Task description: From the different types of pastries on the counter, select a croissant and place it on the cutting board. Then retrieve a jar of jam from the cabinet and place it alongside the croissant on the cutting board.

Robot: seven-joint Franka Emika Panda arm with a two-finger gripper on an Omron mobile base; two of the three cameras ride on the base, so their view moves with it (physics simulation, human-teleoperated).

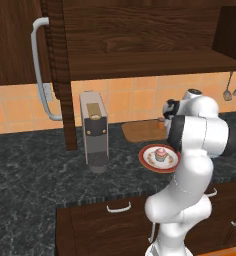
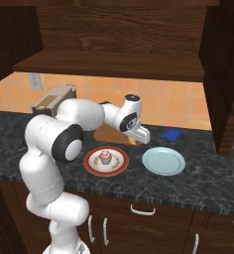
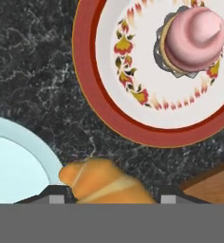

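Note:
My gripper [image 3: 113, 197] is shut on the croissant [image 3: 104, 182], a golden-brown crescent held between the two fingertips [image 3: 57, 195]. It hangs over the dark marbled counter [image 3: 28, 71], between the two plates and beside a corner of the wooden cutting board [image 3: 213, 182]. From the right base view, the gripper [image 2: 137, 140] with the croissant [image 2: 133, 141] is at the right end of the cutting board [image 2: 106, 133]. The pink-frosted cupcake [image 3: 194, 40] sits on the red-rimmed plate [image 3: 99, 95]. The cabinet [image 1: 10, 45] with its long grey handle [image 1: 40, 70] is up at the left.
A pale blue plate [image 2: 163, 161] lies right of the red-rimmed plate [image 2: 91, 166]. A small blue item [image 2: 171, 134] sits behind it. A coffee machine [image 1: 93, 130] stands left of the board [image 1: 142, 131]. Utensils [image 1: 231, 87] hang on the tiled wall. Drawers run below the counter.

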